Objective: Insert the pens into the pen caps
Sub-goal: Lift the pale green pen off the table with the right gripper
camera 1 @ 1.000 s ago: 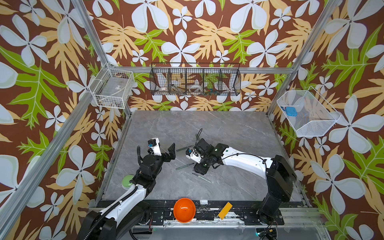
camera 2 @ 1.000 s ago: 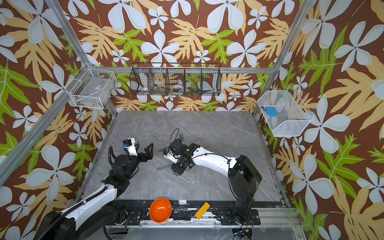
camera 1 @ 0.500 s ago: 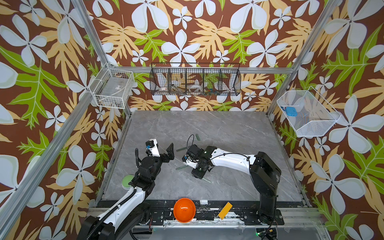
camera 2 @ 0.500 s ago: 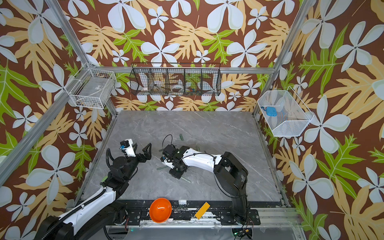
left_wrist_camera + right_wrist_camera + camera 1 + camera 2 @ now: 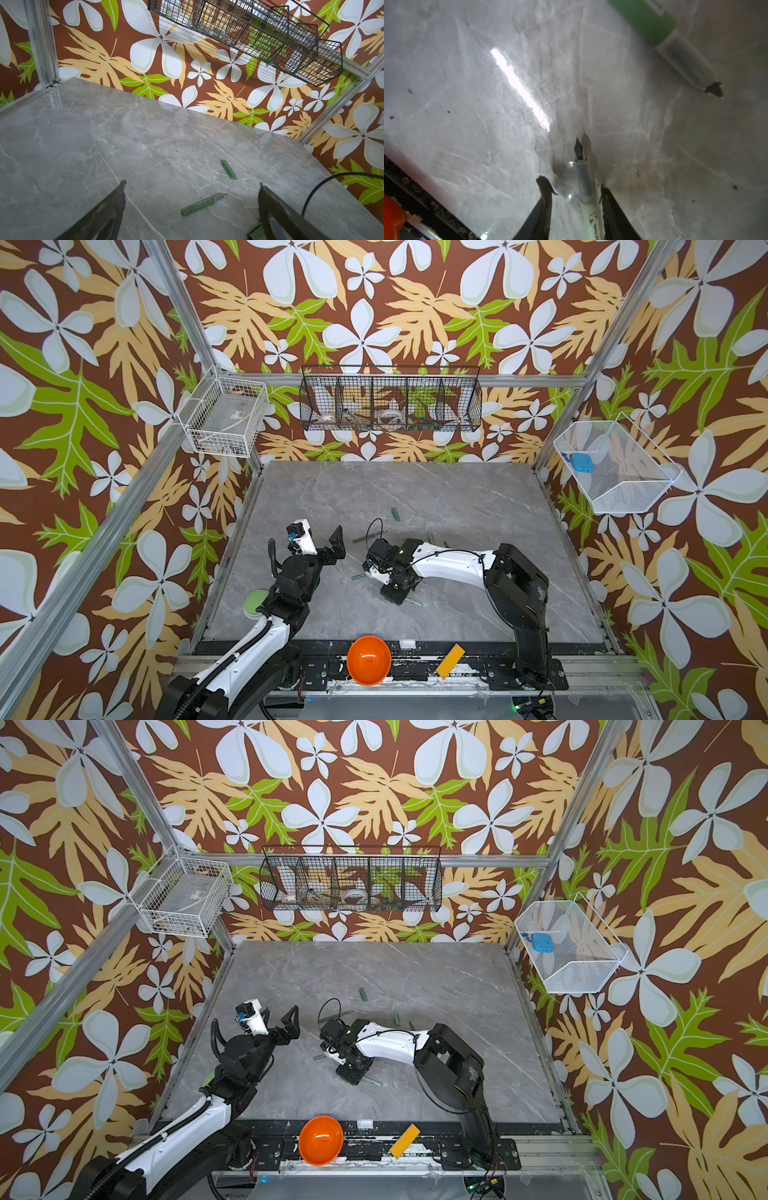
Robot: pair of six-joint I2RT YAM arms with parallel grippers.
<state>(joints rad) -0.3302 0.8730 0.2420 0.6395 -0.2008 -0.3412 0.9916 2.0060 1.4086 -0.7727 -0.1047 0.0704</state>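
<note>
Near middle of surface (image 5: 457, 497), right tool (image 5: 574, 186) straddles pale pen (image 5: 584, 182), fingers (image 5: 608, 199) partly apart, one touching it. Left tool (image 5: 192, 184) wide apart, green pen (image 5: 202, 204) ahead. Edges well off, open room behind.

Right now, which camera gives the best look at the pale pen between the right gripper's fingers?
The right wrist view: the pale pen lies close up, nib and barrel clear, between the fingers of the right gripper. In both top views only its short end pokes out past the gripper. The left wrist view misses it.
</note>
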